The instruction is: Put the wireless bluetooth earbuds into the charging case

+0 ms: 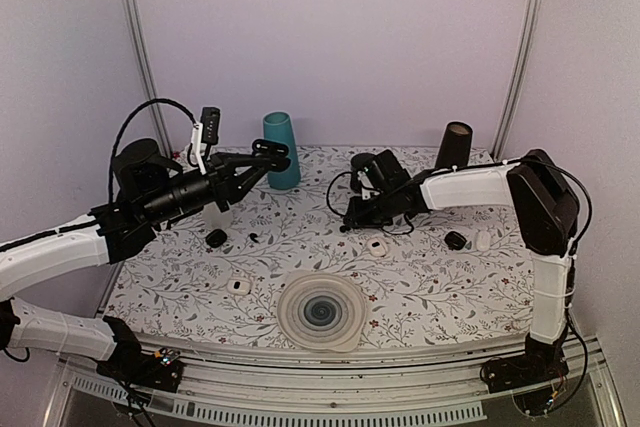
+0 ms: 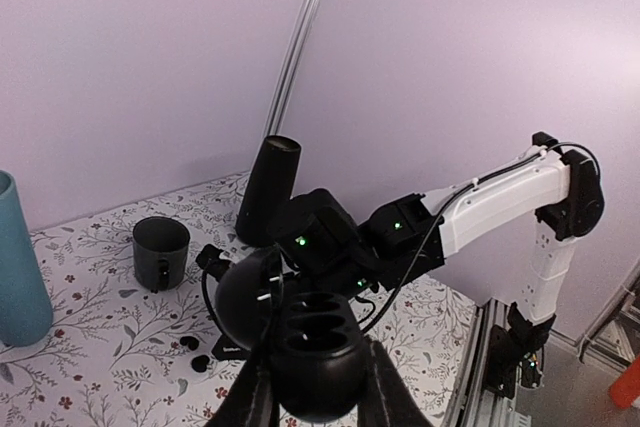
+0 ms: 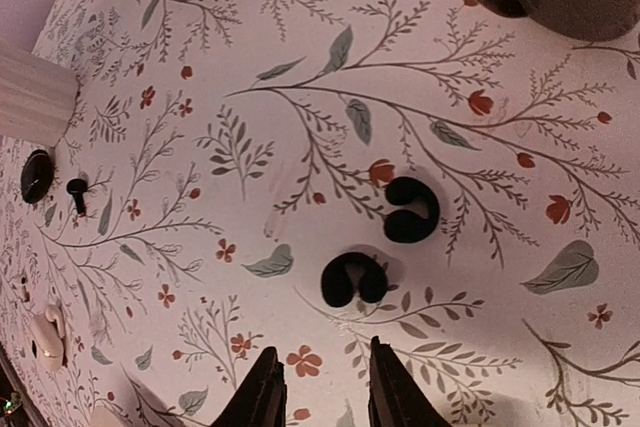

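Two tiny black curved earbuds lie side by side on the floral tablecloth in the right wrist view, one [image 3: 412, 209] farther off and one [image 3: 355, 280] just ahead of my fingers. They also show in the left wrist view [image 2: 193, 352]. My right gripper [image 3: 322, 349] is open and empty, low over the cloth just short of the nearer bud; from above a bud still shows at its fingertips. My left gripper [image 2: 318, 372] is shut on the open black charging case [image 2: 312, 332], slots facing up, held in the air at the back left [image 1: 272, 157].
A teal cup [image 1: 283, 150], a tall black cylinder [image 1: 452, 145] and a dark mug [image 2: 160, 252] stand at the back. Black pebble cases [image 1: 216, 238] [image 1: 455, 240] and white cases [image 1: 237, 285] [image 1: 377, 245] lie around. A striped round disc [image 1: 321, 311] sits near the front.
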Tool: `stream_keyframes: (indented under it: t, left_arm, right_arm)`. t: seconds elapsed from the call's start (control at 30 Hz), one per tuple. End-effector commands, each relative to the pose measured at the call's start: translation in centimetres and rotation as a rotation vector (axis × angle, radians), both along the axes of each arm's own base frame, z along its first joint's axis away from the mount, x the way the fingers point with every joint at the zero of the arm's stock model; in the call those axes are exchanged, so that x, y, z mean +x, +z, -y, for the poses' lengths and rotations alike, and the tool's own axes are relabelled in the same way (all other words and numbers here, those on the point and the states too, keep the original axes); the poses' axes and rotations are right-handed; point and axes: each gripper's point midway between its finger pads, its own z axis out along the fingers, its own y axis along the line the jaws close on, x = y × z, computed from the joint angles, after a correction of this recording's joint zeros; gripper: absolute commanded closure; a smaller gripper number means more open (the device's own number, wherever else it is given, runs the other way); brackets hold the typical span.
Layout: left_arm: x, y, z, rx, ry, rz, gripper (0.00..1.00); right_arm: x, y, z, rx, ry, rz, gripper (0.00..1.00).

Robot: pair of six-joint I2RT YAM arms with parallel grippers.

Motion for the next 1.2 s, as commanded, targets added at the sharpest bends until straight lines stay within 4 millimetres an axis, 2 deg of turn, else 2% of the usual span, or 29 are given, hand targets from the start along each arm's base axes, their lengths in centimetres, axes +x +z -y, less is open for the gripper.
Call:
stream_keyframes:
  t: [0.0,0.43,0.9,1.07,1.17]
  left_arm:
    - [0.1,0.3,-0.6,0.003,0.013,0.011,1.0]
    - [0.1,0.7,-0.5,-0.002,0.004,0.007,1.0]
    - [0.1,0.8,-0.5,0.001,0.004,0.009,1.0]
    - [0.0,0.8,-0.5,0.002,0.004,0.01,1.0]
    - [0.0,0.7,-0.6,0.002,0.007,0.007,1.0]
  right_arm:
    - [1.6,-1.6,1.2,-0.028,-0.05,-0.016,0.72]
    - [3.2,-3.4,1.2,-0.065,-0.056,-0.013,0.74]
    - [5.1,-2.4,0.8,-0.073,-0.086,0.033,0.74]
    - [5.6,-2.7,1.6,-0.103,-0.113,0.037,0.74]
    - [5.8,-3.0,2.1,-0.125,-0.124,0.039,0.78]
